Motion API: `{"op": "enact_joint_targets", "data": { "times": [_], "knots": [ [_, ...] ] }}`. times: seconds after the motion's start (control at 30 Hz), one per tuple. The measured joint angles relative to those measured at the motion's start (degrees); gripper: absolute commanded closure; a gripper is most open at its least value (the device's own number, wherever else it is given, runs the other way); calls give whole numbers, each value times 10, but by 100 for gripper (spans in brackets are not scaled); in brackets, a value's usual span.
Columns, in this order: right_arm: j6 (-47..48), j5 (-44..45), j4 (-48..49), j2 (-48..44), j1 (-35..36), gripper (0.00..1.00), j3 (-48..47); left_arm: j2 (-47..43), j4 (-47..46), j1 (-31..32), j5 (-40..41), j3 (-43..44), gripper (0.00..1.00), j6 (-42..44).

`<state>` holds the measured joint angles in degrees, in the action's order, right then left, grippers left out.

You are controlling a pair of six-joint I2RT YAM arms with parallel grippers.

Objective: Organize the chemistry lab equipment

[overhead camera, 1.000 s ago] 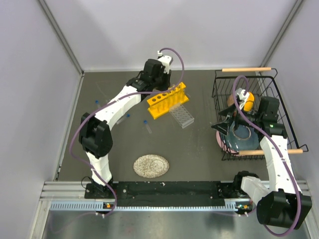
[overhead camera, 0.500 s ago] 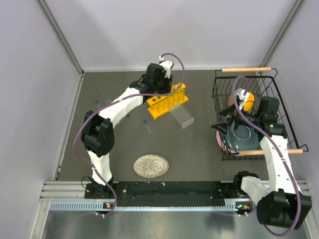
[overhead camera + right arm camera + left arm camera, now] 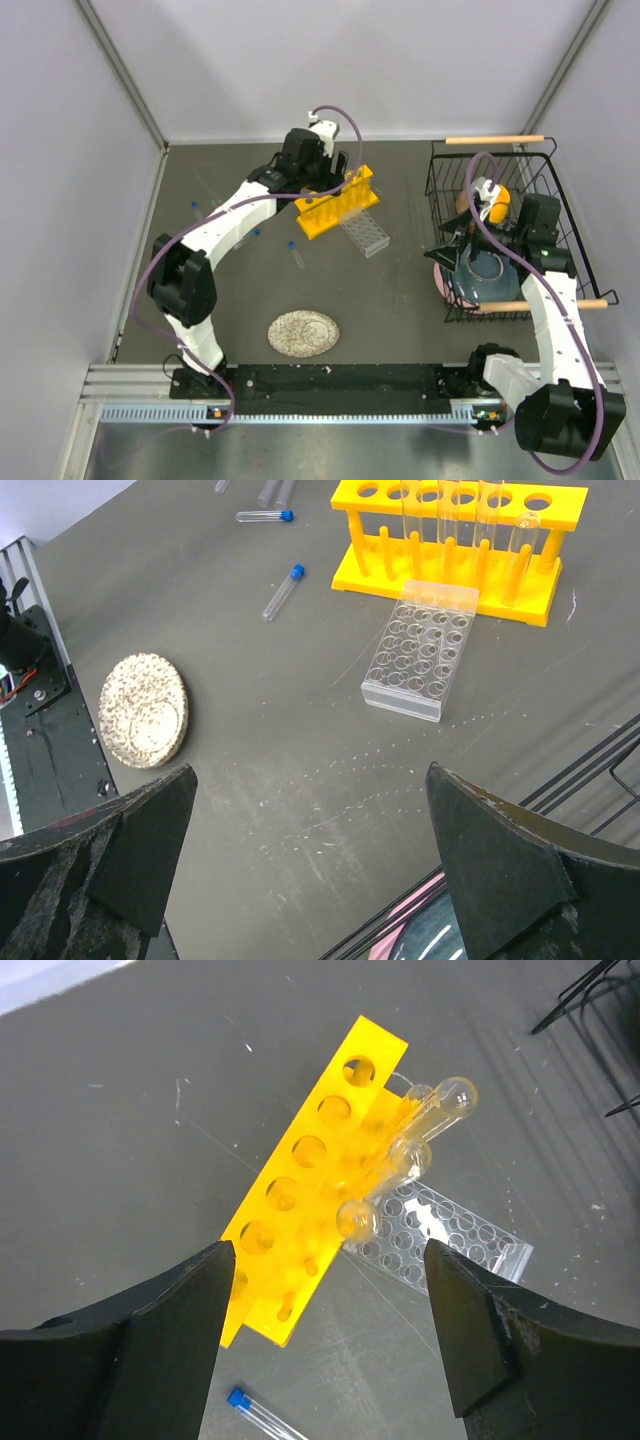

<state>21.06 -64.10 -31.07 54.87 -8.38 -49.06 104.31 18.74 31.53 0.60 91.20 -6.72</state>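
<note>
The yellow test-tube rack (image 3: pixel 337 200) (image 3: pixel 300 1200) (image 3: pixel 460 542) stands on the dark table and holds clear glass tubes (image 3: pixel 410 1156) (image 3: pixel 449 508) in its right-hand holes. Against its near side lies the small clear gridded rack (image 3: pixel 364 233) (image 3: pixel 455 1242) (image 3: pixel 419 650). My left gripper (image 3: pixel 328 180) (image 3: pixel 327 1260) hovers just above the yellow rack, open, with nothing between its fingers. Blue-capped vials (image 3: pixel 296 250) (image 3: pixel 255 1412) (image 3: pixel 281 591) lie loose on the table to the left. My right gripper (image 3: pixel 462 240) (image 3: pixel 310 780) hangs open and empty over the basket's left edge.
A black wire basket (image 3: pixel 500 230) (image 3: pixel 570 800) with bowls stands at the right. A round speckled plate (image 3: pixel 303 333) (image 3: pixel 143 710) lies near the front. More vials (image 3: pixel 194 207) (image 3: pixel 264 516) lie by the left wall. Grey walls close the table on three sides.
My left gripper's jaws have opened wide above the yellow rack, and its wrist has shifted slightly left. The right arm has not moved.
</note>
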Motion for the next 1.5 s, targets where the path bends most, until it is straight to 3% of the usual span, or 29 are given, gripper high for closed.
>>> {"op": "enact_joint_targets", "data": {
  "times": [0.33,0.43,0.7,0.83,0.97,1.2,1.5],
  "knots": [
    [6,5,0,0,0,1,0,-160,-4,-15,38,-73,1,-27],
    [10,9,3,-1,0,1,6,-212,-5,-41,40,-116,1,-49],
    [19,15,2,-2,0,1,11,-318,-3,-210,-16,-264,1,-142],
    [23,16,3,-2,0,1,12,-303,22,-288,-47,-289,4,-182],
    [25,20,2,-3,0,1,18,-243,55,-322,-63,-277,9,-204],
    [29,24,2,-3,0,1,18,-102,125,-334,-54,-206,21,-207],
    [30,26,2,-3,0,1,18,-9,167,-334,-36,-113,46,-188]
  ]
}}
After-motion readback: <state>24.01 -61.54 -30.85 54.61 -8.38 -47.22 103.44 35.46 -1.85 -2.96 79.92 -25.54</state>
